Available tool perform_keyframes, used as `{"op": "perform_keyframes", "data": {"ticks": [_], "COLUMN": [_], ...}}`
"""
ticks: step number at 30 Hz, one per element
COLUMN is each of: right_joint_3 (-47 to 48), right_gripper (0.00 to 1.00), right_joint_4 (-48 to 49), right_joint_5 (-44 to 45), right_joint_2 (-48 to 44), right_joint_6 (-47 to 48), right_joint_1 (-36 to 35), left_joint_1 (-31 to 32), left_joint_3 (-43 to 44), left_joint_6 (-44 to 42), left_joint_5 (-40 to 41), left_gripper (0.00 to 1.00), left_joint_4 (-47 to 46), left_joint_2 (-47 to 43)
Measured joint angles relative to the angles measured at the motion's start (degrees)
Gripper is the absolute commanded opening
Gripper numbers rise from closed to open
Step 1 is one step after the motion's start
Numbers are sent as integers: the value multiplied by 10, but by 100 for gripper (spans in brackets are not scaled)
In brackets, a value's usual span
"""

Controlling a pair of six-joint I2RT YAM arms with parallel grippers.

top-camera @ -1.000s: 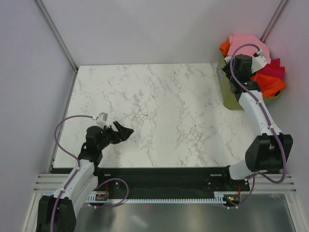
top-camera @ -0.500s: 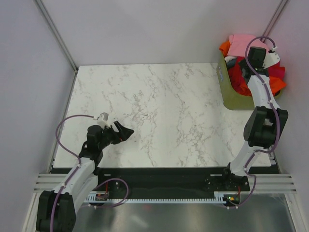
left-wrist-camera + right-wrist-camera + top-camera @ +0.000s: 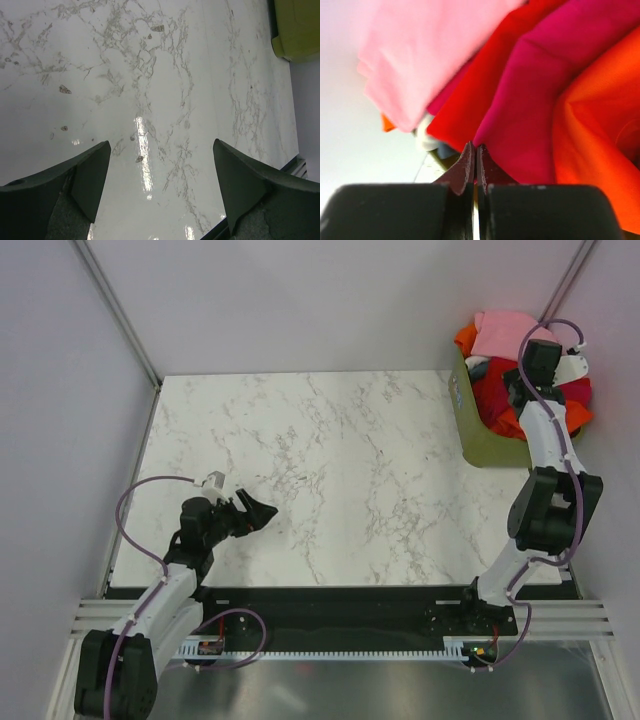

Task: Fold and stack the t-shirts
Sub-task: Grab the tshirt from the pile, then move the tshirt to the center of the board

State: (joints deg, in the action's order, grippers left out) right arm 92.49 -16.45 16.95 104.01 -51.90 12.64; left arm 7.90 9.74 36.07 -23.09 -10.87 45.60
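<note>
Right wrist view: the two dark fingers [image 3: 464, 172] of the right gripper [image 3: 474, 151] are pressed flat together at bottom centre. Their tips meet just where the lower edge of the crimson soft-cloth t-shirt [image 3: 530, 110] borders the brighter red cloth t-shirt [image 3: 470, 95]. Whether a fold is actually nipped between them cannot be told.

The crimson tee lies crumpled, in smooth broad folds, running from centre to upper right. A pale pink cloth t-shirt [image 3: 415, 55] drapes over the upper left and an orange cloth t-shirt [image 3: 600, 135] fills the right edge.

From above, the whole heap sits in the olive-green basket [image 3: 480, 445] at the upper right, on the corner of the white marble table [image 3: 330, 470].

The left gripper [image 3: 160, 185] has its dark fingers [image 3: 90, 172] wide apart over bare marble at lower left, holding nothing.

The risks as I judge them:
- The pinch sits on a seam between two shirts, so a lift may catch only a sliver and slip off.
- It may also drag the red tee along with the crimson one.
- The pink tee draped on top could be pulled out and spill over the basket rim.
</note>
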Motion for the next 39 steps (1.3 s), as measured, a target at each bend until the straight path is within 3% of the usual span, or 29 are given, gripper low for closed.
{"op": "perform_keyframes", "data": {"ticks": [9,18,23,26,30,31,32,33,34,36,39], "right_joint_3": [3,152,148,82,9,-13,-41,-73,-106,-175,-267], "right_gripper": [0,0,0,0,2,6,19,42,78,88,89], "right_joint_4": [-12,6,32,55,65,68,75,79,80,92,91], "right_joint_5": [-23,-218,-306,-341,-388,-398,-405,-407,-404,-398,-399], "right_joint_2": [-124,-160,-176,-204,-231,-241,-256,-275,-297,-341,-384], "right_joint_6": [5,-27,-60,-85,-104,-107,-108,-103,-100,-81,-42], "right_joint_1": [7,-7,-110,-207,-279,-285,-286,-286,-284,-282,-281], "left_joint_1": [0,0,0,0,0,0,0,0,0,0,0], "left_joint_3": [1,1,1,1,1,1,1,1,1,1,1], "left_joint_6": [0,0,0,0,0,0,0,0,0,0,0], "left_joint_5": [0,0,0,0,0,0,0,0,0,0,0], "left_gripper": [89,89,89,89,91,92,93,93,93,94,94], "left_joint_4": [0,0,0,1,1,1,1,1,1,1,1], "left_joint_2": [0,-3,-8,-12,-15,-17,-18,-19,-21,-23,-25]}}
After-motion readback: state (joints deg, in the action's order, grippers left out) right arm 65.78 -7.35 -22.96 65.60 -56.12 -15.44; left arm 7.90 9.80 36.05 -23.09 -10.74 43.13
